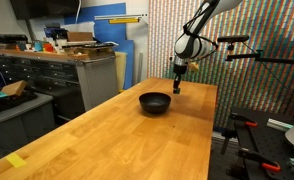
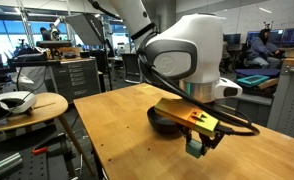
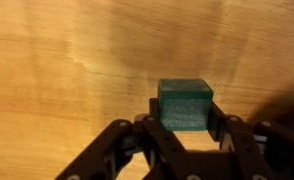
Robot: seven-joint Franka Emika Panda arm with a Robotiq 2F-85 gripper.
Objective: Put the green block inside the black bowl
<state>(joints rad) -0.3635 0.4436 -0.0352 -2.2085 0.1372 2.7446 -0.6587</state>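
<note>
Pinching the green block (image 3: 184,104) from both sides, the hand (image 3: 185,114) is hanging over the wooden table (image 1: 107,135) just beside the black bowl (image 1: 155,102).

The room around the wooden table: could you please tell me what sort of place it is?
Probably a robotics lab or workshop: grey drawer cabinets, a robot arm and a person at a desk.

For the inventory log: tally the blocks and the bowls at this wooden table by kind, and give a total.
Blocks: 1, the green block, between the fingers of the claw.
Bowls: 1, the black bowl, on the table beside the claw.
Total: 2.
</note>
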